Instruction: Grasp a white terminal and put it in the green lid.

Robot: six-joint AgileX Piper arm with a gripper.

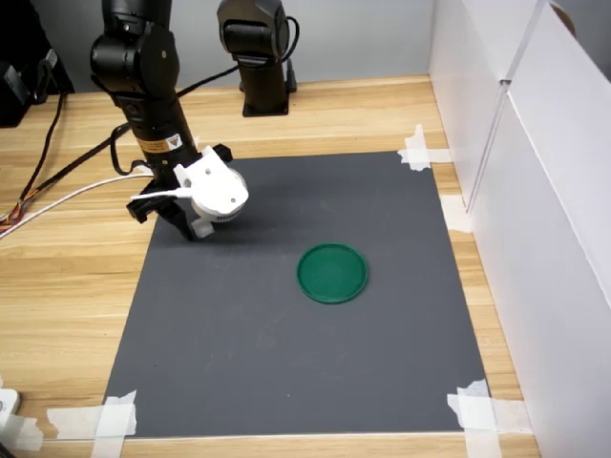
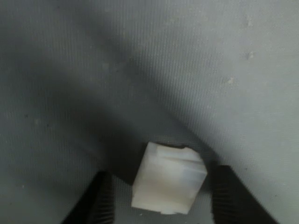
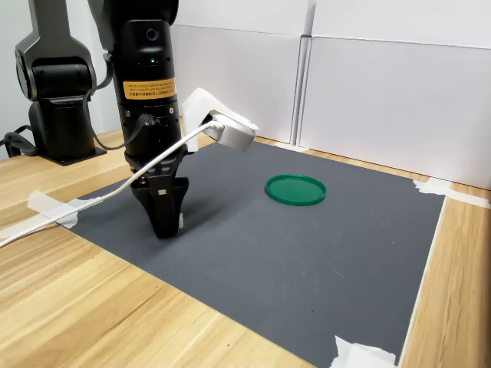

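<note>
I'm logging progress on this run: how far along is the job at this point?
Done: the gripper is down at the grey mat, its fingers straddling the white terminal. In hand: closing on it; gaps show on both sides in the wrist view. Left: lifting and carrying it to the green lid, which lies empty.

Both exterior views are evenly and brightly lit, sharp from edge to edge, with no glare on the worktop. The dark mat takes the light flatly; my arm throws only a soft, faint shadow on it beside me in the first exterior view. The green lid shows a mild sheen. My wrist view is much dimmer and grainy: a broad diagonal shadow crosses the mat, brighter toward one corner. The white terminal is blurred and slightly overexposed, and my jaws are dark, out-of-focus shapes beside it.
</note>
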